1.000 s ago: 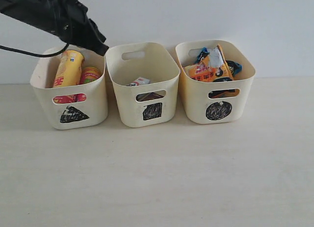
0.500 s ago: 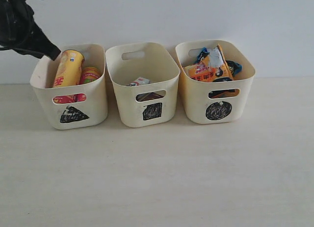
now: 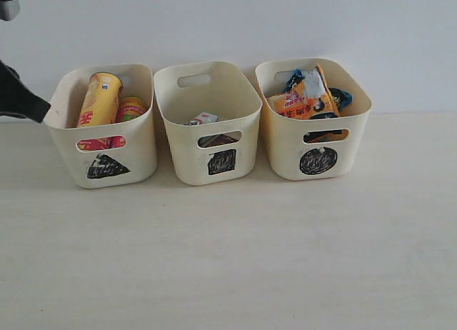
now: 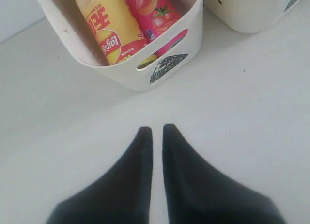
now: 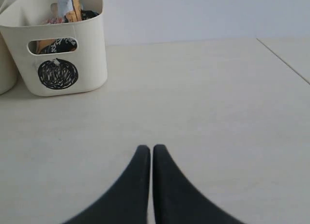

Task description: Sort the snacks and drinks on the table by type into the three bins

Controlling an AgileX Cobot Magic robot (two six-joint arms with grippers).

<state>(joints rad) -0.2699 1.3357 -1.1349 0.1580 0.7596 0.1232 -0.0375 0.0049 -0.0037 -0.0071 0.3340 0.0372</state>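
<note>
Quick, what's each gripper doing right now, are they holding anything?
Left gripper: closed, holding nothing.
Right gripper: closed, holding nothing.

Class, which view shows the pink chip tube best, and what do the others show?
The left wrist view: it looks down into the triangle bin, so the pink chip tube shows its printed side beside the yellow tube. The exterior view shows only its top end and pink through the handle slot. The right wrist view lacks it.
</note>
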